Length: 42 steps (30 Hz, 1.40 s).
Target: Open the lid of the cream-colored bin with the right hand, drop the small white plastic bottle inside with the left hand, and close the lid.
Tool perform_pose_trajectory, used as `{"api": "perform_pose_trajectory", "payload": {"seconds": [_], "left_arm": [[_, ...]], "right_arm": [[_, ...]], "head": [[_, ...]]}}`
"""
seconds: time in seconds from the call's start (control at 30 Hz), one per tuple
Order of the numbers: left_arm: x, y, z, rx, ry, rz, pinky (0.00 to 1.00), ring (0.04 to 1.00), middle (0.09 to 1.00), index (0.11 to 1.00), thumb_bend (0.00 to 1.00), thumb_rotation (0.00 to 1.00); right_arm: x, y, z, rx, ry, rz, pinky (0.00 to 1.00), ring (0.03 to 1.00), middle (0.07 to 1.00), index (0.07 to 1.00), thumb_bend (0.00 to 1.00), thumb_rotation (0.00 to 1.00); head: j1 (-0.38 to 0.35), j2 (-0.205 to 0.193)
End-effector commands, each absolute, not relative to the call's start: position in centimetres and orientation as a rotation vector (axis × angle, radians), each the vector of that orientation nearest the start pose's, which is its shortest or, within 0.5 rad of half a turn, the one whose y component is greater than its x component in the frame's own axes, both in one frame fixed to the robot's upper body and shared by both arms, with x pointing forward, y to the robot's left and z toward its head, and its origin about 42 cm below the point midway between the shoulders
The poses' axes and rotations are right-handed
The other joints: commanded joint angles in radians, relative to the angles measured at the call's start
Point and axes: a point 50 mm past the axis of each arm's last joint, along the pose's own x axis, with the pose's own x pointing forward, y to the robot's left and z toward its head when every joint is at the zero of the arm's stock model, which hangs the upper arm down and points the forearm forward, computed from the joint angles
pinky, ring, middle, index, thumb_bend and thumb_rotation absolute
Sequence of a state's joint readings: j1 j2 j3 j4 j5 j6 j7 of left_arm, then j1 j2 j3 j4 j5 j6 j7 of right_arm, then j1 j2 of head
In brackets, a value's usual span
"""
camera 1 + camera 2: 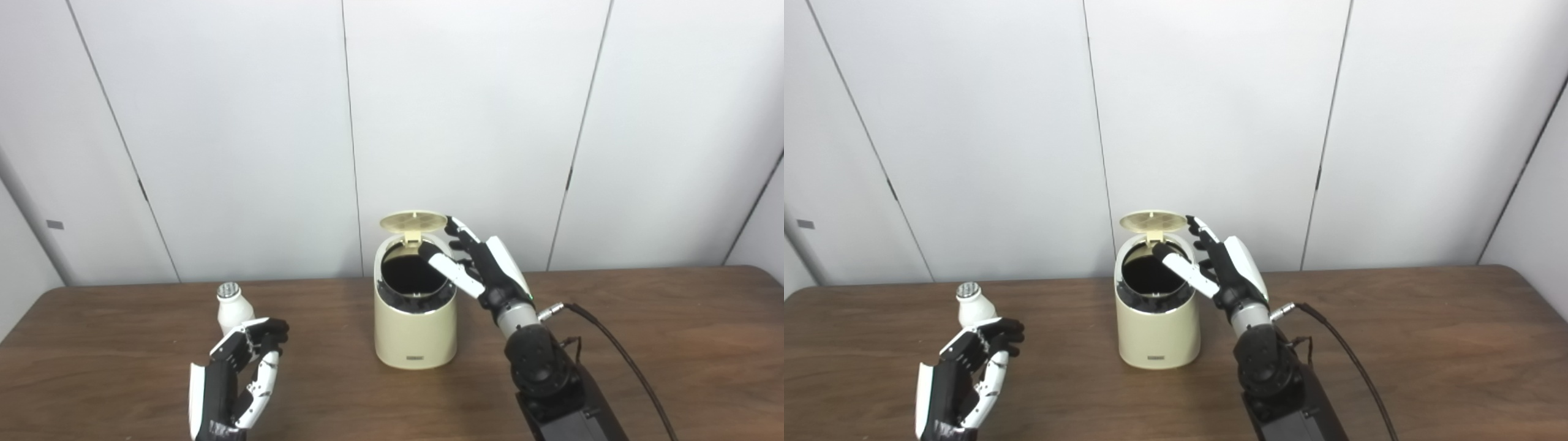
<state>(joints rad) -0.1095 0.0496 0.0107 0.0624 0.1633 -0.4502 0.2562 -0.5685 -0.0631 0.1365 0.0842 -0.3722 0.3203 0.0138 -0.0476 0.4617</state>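
The cream-colored bin (pixel 416 327) stands mid-table with its round lid (pixel 413 221) swung up and its dark inside showing. My right hand (pixel 474 263) is open at the bin's right rim, one finger across the opening, the others reaching up beside the lid's right edge. The small white plastic bottle (pixel 233 308) with a silver cap stands upright on the table to the left. My left hand (pixel 242 373) is shut just in front of the bottle, fingers curled, not holding it. The bottle's lower part is hidden behind the fingers.
The brown wooden table (pixel 643 343) runs the full width, with a white panelled wall close behind. A black cable (pixel 618 352) trails from my right wrist across the table's right side.
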Motion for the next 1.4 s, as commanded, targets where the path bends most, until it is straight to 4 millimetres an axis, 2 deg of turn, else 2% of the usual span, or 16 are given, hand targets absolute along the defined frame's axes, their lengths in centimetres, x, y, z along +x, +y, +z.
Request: {"api": "perform_pose_trajectory", "payload": {"seconds": [0.0,0.1,0.2,0.27,0.57,0.7,0.73,0.77,0.8,0.83,0.87,0.9,0.97,1.03,1.2,1.37], "left_arm": [[31.3,22.9,15.7,0.147,-0.586,0.188,0.52,0.602,0.625,0.603,0.21,0.42],[31.3,22.9,15.7,0.142,-0.586,0.184,0.52,0.601,0.626,0.604,0.21,0.42],[31.3,23.0,15.7,0.146,-0.586,0.183,0.53,0.604,0.627,0.604,0.21,0.42],[31.2,23.0,15.7,0.145,-0.586,0.181,0.53,0.607,0.629,0.605,0.21,0.42],[31.2,23.2,15.8,0.143,-0.587,0.186,0.52,0.599,0.623,0.599,0.20,0.41],[31.3,23.3,15.8,0.151,-0.587,0.182,0.52,0.601,0.625,0.599,0.20,0.41],[31.3,23.4,15.7,0.151,-0.586,0.179,0.52,0.603,0.626,0.600,0.20,0.41],[31.3,23.4,15.7,0.152,-0.586,0.179,0.53,0.606,0.627,0.601,0.20,0.40],[31.3,23.5,15.7,0.154,-0.586,0.179,0.53,0.606,0.627,0.601,0.20,0.40],[31.3,23.5,15.7,0.154,-0.586,0.180,0.53,0.606,0.626,0.601,0.20,0.40],[31.3,23.5,15.7,0.157,-0.586,0.181,0.52,0.606,0.625,0.600,0.21,0.41],[31.3,23.6,15.7,0.158,-0.585,0.182,0.53,0.605,0.625,0.601,0.21,0.42],[31.3,23.6,15.7,0.160,-0.587,0.183,0.53,0.602,0.622,0.600,0.21,0.42],[31.3,23.7,15.8,0.164,-0.588,0.184,0.52,0.599,0.620,0.600,0.21,0.42],[31.4,23.9,15.7,0.167,-0.584,0.189,0.52,0.597,0.616,0.597,0.21,0.41],[31.5,24.3,15.7,0.169,-0.581,0.182,0.53,0.603,0.622,0.600,0.20,0.41]], "right_arm": [[43.0,-15.1,27.1,-0.386,-0.320,0.156,0.83,0.914,0.930,0.917,0.81,0.91],[42.1,-15.6,26.5,-0.214,-0.382,0.223,0.85,0.925,0.934,0.914,0.76,0.85],[41.1,-16.0,26.2,-0.102,-0.431,0.254,0.84,0.914,0.914,0.899,0.90,0.88],[40.5,-16.5,25.9,-0.049,-0.465,0.266,0.89,0.930,0.922,0.910,0.98,0.87],[36.7,-19.5,24.4,-0.027,-0.547,0.170,0.90,0.916,0.910,0.901,1.00,0.81],[34.9,-22.3,21.3,-0.061,-0.588,0.066,0.87,0.892,0.896,0.875,1.00,0.76],[34.4,-22.9,20.4,-0.078,-0.594,0.039,0.88,0.890,0.895,0.873,0.95,0.77],[34.0,-23.5,19.7,-0.092,-0.603,0.021,0.88,0.888,0.893,0.871,0.85,0.79],[33.6,-24.0,19.1,-0.100,-0.612,0.007,0.89,0.891,0.896,0.871,0.69,0.82],[33.5,-24.2,18.8,-0.104,-0.620,0.001,0.89,0.893,0.896,0.869,0.58,0.83],[33.1,-24.5,18.3,-0.115,-0.621,-0.025,0.90,0.894,0.897,0.867,0.53,0.84],[32.6,-24.8,17.9,-0.119,-0.618,-0.050,0.88,0.888,0.887,0.855,0.36,0.82],[32.0,-25.1,17.1,-0.115,-0.607,-0.084,0.89,0.888,0.881,0.845,0.26,0.74],[31.6,-25.3,16.5,-0.102,-0.591,-0.104,0.87,0.880,0.874,0.836,0.22,0.63],[30.7,-26.2,13.8,-0.166,-0.502,-0.185,0.79,0.834,0.842,0.819,0.23,0.50],[30.6,-25.9,13.0,-0.224,-0.480,-0.212,0.76,0.807,0.819,0.786,0.28,0.62]], "head": [[0.001,0.002],[0.001,0.004],[0.001,0.006],[0.003,0.006],[0.004,0.008],[0.002,0.005],[0.000,0.005],[-0.001,0.005],[-0.001,0.004],[-0.002,0.005],[-0.002,0.005],[-0.003,0.005],[-0.002,0.005],[-0.002,0.005],[-0.004,-0.001],[-0.008,-0.009]]}}
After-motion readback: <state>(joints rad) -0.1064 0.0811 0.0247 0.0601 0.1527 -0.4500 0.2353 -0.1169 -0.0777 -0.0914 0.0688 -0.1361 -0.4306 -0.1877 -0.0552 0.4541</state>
